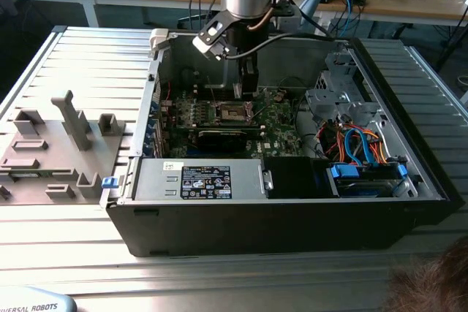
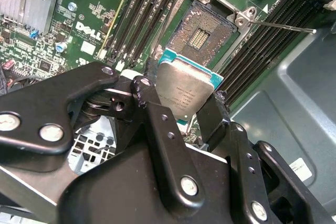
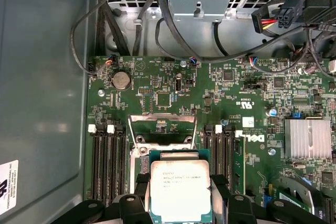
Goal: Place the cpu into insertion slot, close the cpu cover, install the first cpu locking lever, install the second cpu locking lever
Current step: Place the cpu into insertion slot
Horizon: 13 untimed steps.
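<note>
My gripper (image 2: pixel 181 98) is shut on the cpu (image 2: pixel 185 85), a small square chip with a silver-grey top, its black fingers (image 2: pixel 144 92) pressing two opposite edges. In the first wrist view the cpu (image 3: pixel 180 190) hangs just above and partly hides the insertion slot (image 3: pixel 137 150). The insertion slot (image 2: pixel 202 35) is a dark square socket with a silver rim, and it holds nothing. The cpu cover (image 3: pixel 163 124) stands raised at the socket's far side. A thin locking lever (image 2: pixel 283 26) sticks out beside the socket. In the exterior view the gripper (image 1: pixel 247 85) reaches into the open computer case over the slot (image 1: pixel 232 113).
Long black memory slots (image 3: pixel 107 161) flank the socket on both sides. A finned heatsink (image 3: pixel 307 137) sits on the board nearby. Cables and a drive cage (image 1: pixel 344 100) fill the exterior view's right of the case, and a grey fixture plate (image 1: pixel 58 144) lies outside on its left.
</note>
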Available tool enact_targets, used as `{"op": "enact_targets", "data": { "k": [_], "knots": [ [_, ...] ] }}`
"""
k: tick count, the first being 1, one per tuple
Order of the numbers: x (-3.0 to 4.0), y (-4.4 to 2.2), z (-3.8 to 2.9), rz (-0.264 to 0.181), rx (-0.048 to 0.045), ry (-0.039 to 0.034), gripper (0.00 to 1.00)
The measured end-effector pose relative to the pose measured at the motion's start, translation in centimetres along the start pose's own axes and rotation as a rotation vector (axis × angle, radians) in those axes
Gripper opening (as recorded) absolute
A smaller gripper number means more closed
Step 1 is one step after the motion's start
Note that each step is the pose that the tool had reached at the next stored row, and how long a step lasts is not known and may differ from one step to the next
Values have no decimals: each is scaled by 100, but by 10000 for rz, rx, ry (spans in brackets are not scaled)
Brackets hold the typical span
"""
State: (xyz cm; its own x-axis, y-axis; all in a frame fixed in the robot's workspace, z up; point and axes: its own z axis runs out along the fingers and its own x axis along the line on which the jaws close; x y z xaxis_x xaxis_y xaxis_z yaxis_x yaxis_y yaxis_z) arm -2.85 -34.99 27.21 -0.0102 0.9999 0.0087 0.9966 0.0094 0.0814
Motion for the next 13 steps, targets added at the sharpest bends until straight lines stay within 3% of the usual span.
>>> {"op": "enact_targets", "data": {
  "k": [13],
  "knots": [
    [0, -4, 44, 0, 0, 0, 54]
  ]
}}
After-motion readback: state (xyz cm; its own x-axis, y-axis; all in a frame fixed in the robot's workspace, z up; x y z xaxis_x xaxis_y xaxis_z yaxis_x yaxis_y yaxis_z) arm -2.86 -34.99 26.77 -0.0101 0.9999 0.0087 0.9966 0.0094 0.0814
